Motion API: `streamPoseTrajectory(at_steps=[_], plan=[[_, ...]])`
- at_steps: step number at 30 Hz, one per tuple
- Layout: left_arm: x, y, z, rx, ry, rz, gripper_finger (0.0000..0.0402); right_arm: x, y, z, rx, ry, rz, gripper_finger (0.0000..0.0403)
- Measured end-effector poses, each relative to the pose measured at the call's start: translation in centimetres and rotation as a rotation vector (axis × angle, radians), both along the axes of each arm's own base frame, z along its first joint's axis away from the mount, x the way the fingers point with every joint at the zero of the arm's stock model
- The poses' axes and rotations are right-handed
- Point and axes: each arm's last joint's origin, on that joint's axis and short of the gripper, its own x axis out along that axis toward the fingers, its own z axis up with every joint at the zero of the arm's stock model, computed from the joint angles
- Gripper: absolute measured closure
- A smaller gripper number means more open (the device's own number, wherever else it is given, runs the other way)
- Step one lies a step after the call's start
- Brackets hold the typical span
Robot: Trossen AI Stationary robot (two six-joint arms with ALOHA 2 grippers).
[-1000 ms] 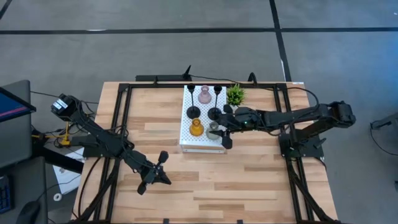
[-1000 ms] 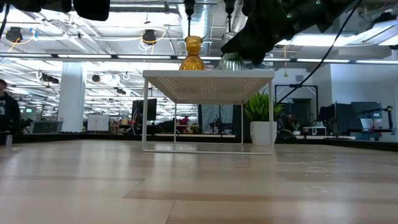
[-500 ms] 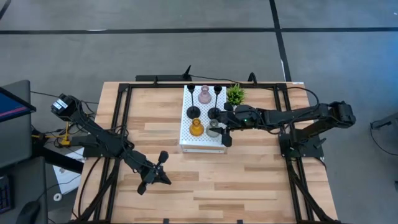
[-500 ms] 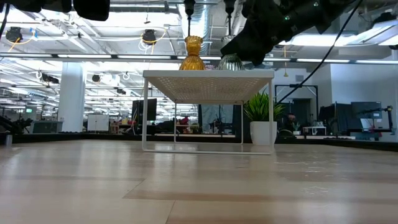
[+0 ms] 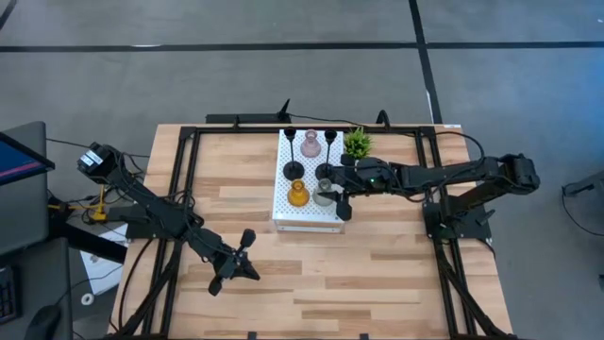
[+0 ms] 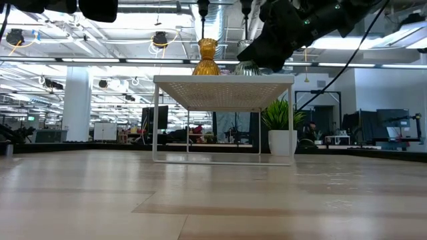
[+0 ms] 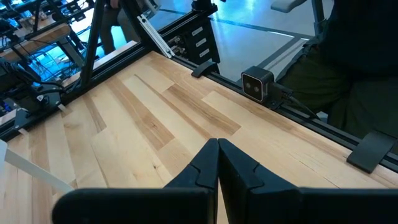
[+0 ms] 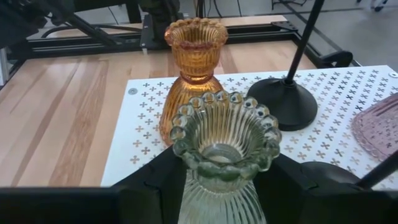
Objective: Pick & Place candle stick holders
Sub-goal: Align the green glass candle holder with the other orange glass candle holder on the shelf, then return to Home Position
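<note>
Fingers of the right arm hug the pale green glass holder on the white stand

R gripper w/ grey-green glass holder between its fingers shifts slightly toward the table's back edge vs 1 s ago, now closer to the black holder base. In low view the arm covers more of the holder; person at far left edge is gone.
</note>
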Motion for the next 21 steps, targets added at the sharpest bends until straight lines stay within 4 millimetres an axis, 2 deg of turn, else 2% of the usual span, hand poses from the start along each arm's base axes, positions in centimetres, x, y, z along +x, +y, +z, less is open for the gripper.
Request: streamPoseTrajectory(at_steps=[4,12,16,21], plan=[[0.0,0.0,0.0,0.000,0.000,-0.001,0.0395,0.0,0.2,-0.1,0.001,0.010,0.007,0.0213],[0.0,0.0,0.0,-0.002,0.002,0.000,0.0395,-0.6,0.5,0.1,0.004,0.040,0.017,0.0130],[0.0,0.0,0.0,-0.002,0.002,0.000,0.0395,-1.8,0.6,1.1,0.005,0.049,0.016,0.0116],[0.0,0.0,0.0,-0.002,0.002,0.000,0.0395,-4.1,1.0,3.3,0.023,0.005,0.019,0.0116]])
